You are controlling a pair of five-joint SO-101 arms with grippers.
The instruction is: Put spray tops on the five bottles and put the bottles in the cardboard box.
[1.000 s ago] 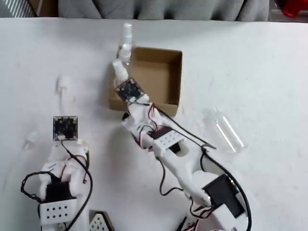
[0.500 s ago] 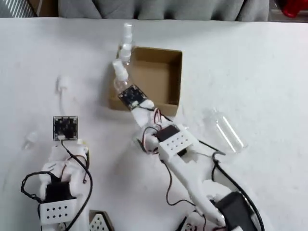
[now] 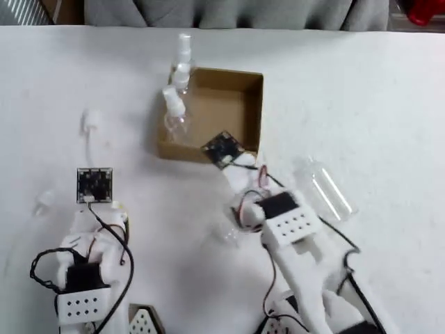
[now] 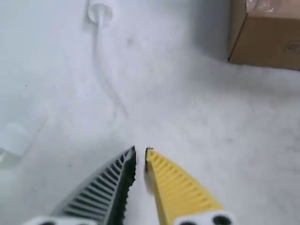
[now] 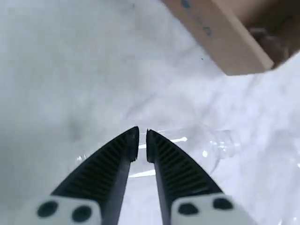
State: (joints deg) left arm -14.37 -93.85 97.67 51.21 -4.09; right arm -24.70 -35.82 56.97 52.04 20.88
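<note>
- left claw (image 4: 140,152), low on the left side of the white table (image 3: 375,90): it has one grey ribbed finger and one yellow ribbed finger, pinched almost together with only a sliver between the tips. it grips nothing and hangs over bare table.
- right claw (image 5: 141,132): its two black ribbed fingers are likewise nearly closed, with a thin slit at the tips and nothing clamped between them.
- uncapped clear plastic bottle (image 5: 206,145): it lies on its side on the table just under the right claw's tips, its threaded neck open. i cannot tell whether the tips touch it.
- small white plastic piece (image 3: 45,202): it lies on the table off to the left of the left arm and is too blurred to identify.
- other clear plastic bottle (image 3: 327,188): it lies on its side to the right of the right arm, near the box's near right corner but apart from it.
- loose white spray top with a thin dip tube (image 3: 90,122): it lies ahead of the left claw, well apart from it, with the tube trailing back toward the arm.
- open brown cardboard box (image 3: 229,115): it sits mid-table, just ahead of the right arm's wrist. small dark printed marks on its outer walls are too small to read.
- three clear bottles with white spray tops stand upright in a line along the box's left wall:
  - nearest capped bottle (image 3: 174,111) is at the wall itself. i cannot tell whether it is inside or outside.
  - middle capped bottle (image 3: 181,74) is between the other two.
  - farthest capped bottle (image 3: 183,46) is in the box at its far left corner.
</note>
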